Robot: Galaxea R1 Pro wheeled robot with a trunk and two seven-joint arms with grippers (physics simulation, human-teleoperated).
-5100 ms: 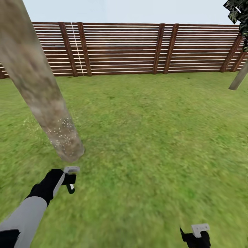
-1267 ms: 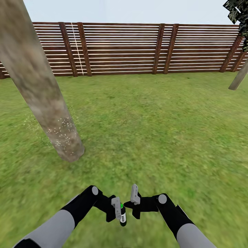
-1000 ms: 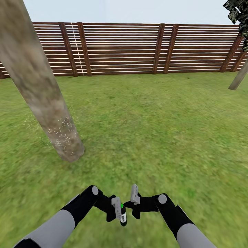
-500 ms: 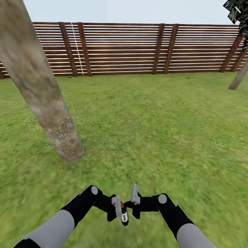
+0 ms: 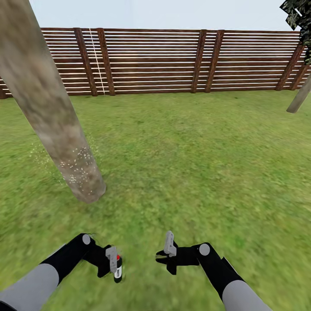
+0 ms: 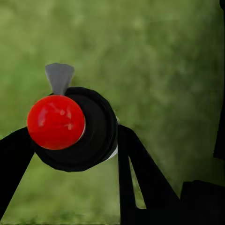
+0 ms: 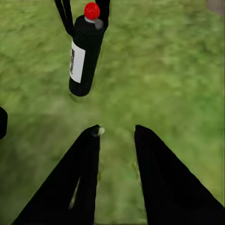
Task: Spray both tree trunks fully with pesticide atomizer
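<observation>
Left end effector [image 5: 113, 268] grasps my sprayer [image 5: 118, 270] over the lawn [image 5: 194, 164]; right end effector [image 5: 166, 254] released, just beside it.

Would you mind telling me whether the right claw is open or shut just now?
Open. The right wrist view shows the right claw with its two fingers apart and only grass between them; the atomizer sits beyond, in the left claw.
</observation>
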